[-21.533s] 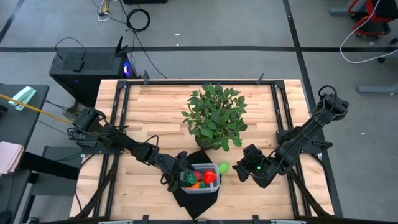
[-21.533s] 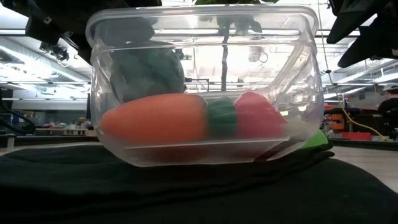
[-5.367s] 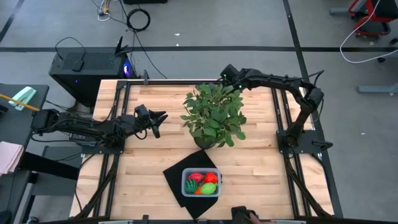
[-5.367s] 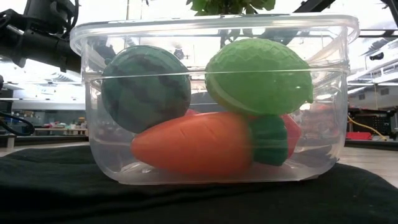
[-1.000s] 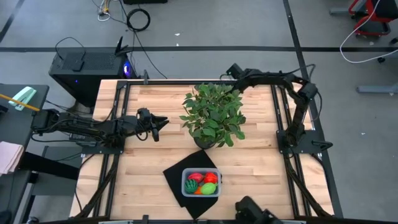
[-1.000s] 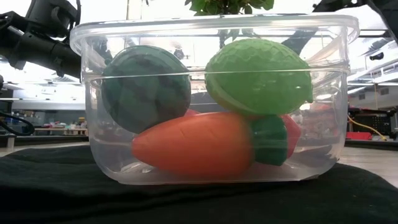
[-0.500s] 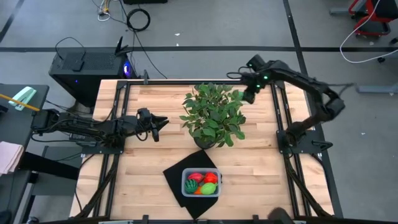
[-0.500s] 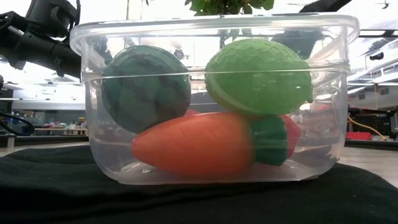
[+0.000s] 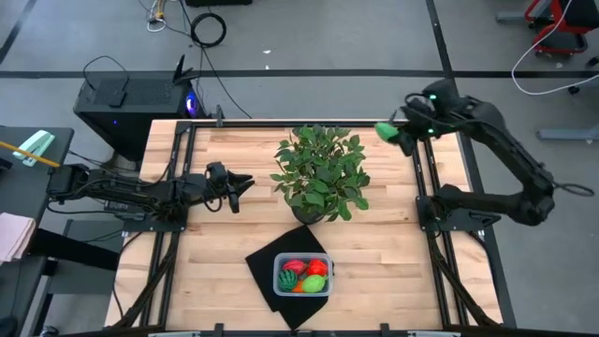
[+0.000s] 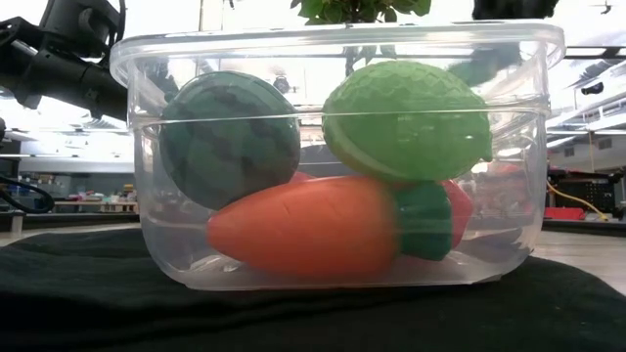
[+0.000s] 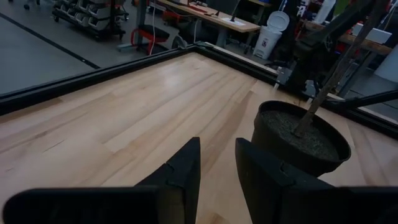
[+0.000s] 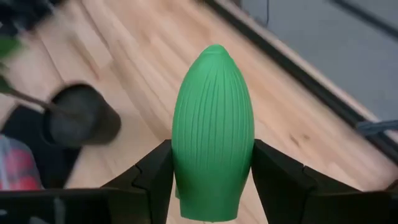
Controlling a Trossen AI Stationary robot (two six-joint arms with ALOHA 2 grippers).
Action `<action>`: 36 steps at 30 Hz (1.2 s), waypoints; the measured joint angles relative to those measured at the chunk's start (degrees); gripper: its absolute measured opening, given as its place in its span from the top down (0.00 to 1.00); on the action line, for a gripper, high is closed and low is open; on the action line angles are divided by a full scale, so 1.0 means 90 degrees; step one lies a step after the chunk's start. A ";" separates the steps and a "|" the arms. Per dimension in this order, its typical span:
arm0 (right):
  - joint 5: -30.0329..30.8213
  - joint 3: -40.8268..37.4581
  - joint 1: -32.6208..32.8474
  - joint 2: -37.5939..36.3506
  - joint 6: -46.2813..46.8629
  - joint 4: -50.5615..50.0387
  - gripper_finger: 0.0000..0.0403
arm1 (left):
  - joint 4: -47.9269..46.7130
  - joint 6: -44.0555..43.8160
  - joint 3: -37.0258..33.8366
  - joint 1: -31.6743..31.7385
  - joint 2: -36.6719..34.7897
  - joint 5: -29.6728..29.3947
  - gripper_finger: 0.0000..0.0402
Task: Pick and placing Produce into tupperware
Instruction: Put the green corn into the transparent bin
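Observation:
The clear tupperware (image 9: 302, 274) (image 10: 337, 39) stands on a black mat (image 9: 271, 271) near the table's front edge. In it lie a dark green striped ball (image 10: 230, 137), a light green piece (image 10: 406, 122), an orange carrot (image 10: 303, 225) and red pieces (image 9: 318, 268). My right gripper (image 9: 398, 131) (image 12: 214, 180) hangs above the table's far right corner, shut on a green ribbed toy vegetable (image 12: 213, 118) (image 9: 385, 129). My left gripper (image 9: 236, 183) (image 11: 217, 165) waits left of the plant, its fingers a little apart with nothing between them. My right gripper pinches the green ribbed vegetable by its wide end (image 12: 183, 165), one finger on each side. The fingers (image 12: 283, 177) lie along it and point toward the table's left, slanting down. Its pointed end (image 12: 214, 53) sticks out past the fingertips. It is lifted clear of the table.
A leafy potted plant (image 9: 323, 173) stands mid-table between the arms, its dark pot (image 11: 301, 140) just ahead of my left gripper. Black frame rails (image 9: 426, 178) run along the table's sides. Bare wood (image 9: 393, 271) lies right of the tupperware.
My right gripper has gone from above the plant's far side toward the table's right edge, along the far edge, and its elbow has swung out past the right rail. The tupperware and its contents have kept still.

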 joint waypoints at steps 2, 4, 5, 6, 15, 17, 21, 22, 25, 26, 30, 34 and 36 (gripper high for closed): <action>-0.0026 0.0255 0.0012 -0.0185 0.0232 -0.0008 0.52 | 0.0001 0.0000 0.0000 0.0000 0.0000 0.0000 0.73; -0.0241 0.0543 0.0012 -0.0315 0.0449 -0.0006 0.52 | 0.0001 -0.0001 0.0000 0.0000 -0.0001 -0.0001 0.73; -0.0401 0.0710 0.0012 -0.0368 0.0575 -0.0007 0.52 | -0.0001 -0.0002 0.0000 0.0000 -0.0001 0.0000 0.73; -0.0564 0.0893 0.0012 -0.0406 0.0698 -0.0005 0.52 | 0.0001 -0.0005 0.0000 0.0000 -0.0002 0.0000 0.73; -0.2271 0.2517 0.0016 -0.0447 0.1842 0.0370 0.52 | -0.0002 -0.0012 0.0000 0.0000 -0.0002 0.0000 0.73; -0.2832 0.2712 0.0075 -0.0454 0.2277 0.0665 0.52 | -0.0004 -0.0010 0.0000 0.0000 0.0000 0.0000 0.73; -0.3285 0.2970 0.0554 -0.0457 0.3244 0.1336 0.52 | -0.0004 -0.0002 0.0000 0.0000 -0.0001 0.0000 0.73; -0.3324 0.2993 0.0730 -0.0460 0.3495 0.1483 0.52 | -0.0005 -0.0002 0.0000 0.0000 -0.0001 -0.0001 0.73; -0.3258 0.3013 0.1317 -0.0451 0.4166 0.1831 0.52 | -0.0006 -0.0002 0.0000 0.0000 -0.0001 0.0000 0.73; -0.3144 0.3013 0.1529 -0.0447 0.4324 0.1945 0.52 | -0.0006 -0.0002 0.0000 0.0000 0.0000 0.0000 0.73; -0.2499 0.3013 0.2427 -0.0321 0.4658 0.2420 0.52 | -0.0009 0.0000 0.0000 0.0000 0.0000 0.0000 0.73; -0.1947 0.3013 0.3595 0.0078 0.4903 0.3381 0.52 | -0.0009 0.0000 0.0000 0.0000 -0.0002 0.0000 0.73; -0.1723 0.3013 0.4271 0.0369 0.4867 0.3954 0.52 | -0.0011 0.0000 0.0000 0.0000 0.0000 0.0000 0.73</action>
